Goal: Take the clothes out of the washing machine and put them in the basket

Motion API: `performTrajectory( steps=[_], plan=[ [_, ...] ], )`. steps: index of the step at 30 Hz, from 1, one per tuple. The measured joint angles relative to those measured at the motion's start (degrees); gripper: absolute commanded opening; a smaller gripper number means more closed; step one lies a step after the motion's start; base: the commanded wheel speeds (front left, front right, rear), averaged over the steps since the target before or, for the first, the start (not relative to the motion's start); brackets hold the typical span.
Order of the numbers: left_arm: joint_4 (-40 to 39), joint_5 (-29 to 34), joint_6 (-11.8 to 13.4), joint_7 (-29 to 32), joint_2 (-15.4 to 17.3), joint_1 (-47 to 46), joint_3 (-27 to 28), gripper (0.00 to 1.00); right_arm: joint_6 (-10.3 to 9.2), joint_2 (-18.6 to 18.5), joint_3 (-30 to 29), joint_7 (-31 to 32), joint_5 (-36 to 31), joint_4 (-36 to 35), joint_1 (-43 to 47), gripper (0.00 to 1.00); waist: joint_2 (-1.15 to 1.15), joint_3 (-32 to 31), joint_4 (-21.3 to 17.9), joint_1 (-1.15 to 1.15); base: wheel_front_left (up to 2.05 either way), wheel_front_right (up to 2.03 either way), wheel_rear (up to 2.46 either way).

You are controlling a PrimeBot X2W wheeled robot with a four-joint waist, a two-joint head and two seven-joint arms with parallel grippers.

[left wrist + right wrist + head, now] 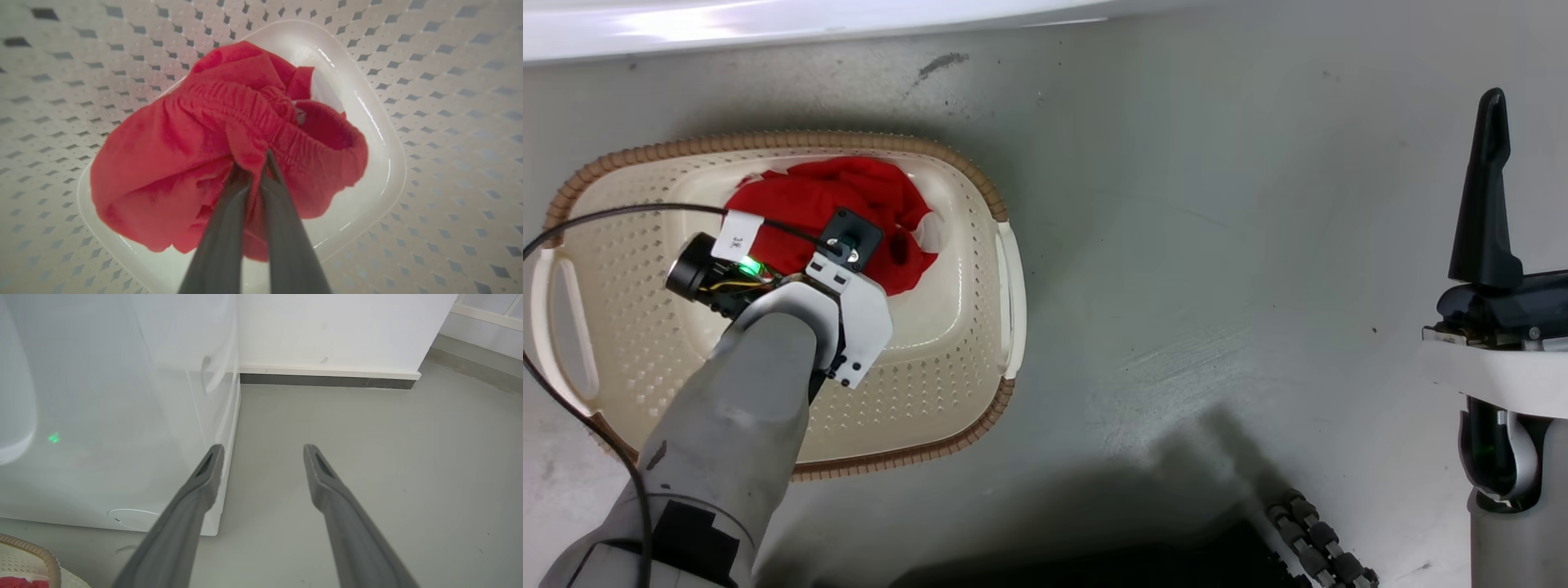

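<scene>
The cream perforated basket (980, 188) with a brown woven rim stands on the grey floor, just in front of the white washing machine (768, 24). A bunch of bright red clothes (849, 196) lies in its far half. My left arm reaches down into the basket. In the left wrist view my left gripper (255, 163) is shut on a fold of the red clothes (171, 163) by the gathered waistband, above the basket's smooth bottom (380, 171). My right gripper (263, 451) stands open and holds nothing, off to the right over bare floor (1490, 122).
The washing machine's white front (122, 416) and its right corner are close to the right gripper. A white wall with a dark baseboard (327, 380) runs behind. My dark base (1094, 563) is at the bottom of the head view. A black cable (605, 214) crosses the basket's left side.
</scene>
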Motion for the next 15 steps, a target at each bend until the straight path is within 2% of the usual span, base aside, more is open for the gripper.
performTrajectory(
  steps=[7,8,9,15],
  plan=[
    [1.8,-0.02,-0.08,1.82,-0.52,-0.83,-0.96,0.0,0.0,0.0,0.34,0.0,0.24,0.21,0.0,1.0,0.0,0.47,-0.18,0.0,0.0,0.0,0.0],
    [1.91,-0.35,-0.13,2.1,-0.65,-0.75,-0.99,0.64,0.0,0.0,0.42,0.0,0.22,0.27,-0.01,1.0,0.0,0.22,-0.09,-0.01,0.0,0.0,0.0],
    [1.99,-0.38,-0.11,1.96,-0.71,-0.6,-1.18,1.0,0.0,0.0,0.47,0.0,0.22,0.35,-0.05,1.0,0.0,-0.1,0.01,-0.01,0.0,0.0,0.0],
    [2.31,-1.62,-0.05,-2.59,-2.03,2.69,-1.18,1.0,0.0,0.0,0.97,0.0,-0.24,1.45,-0.02,1.0,0.0,-3.79,0.62,-0.01,0.0,0.0,0.0]
  ],
)
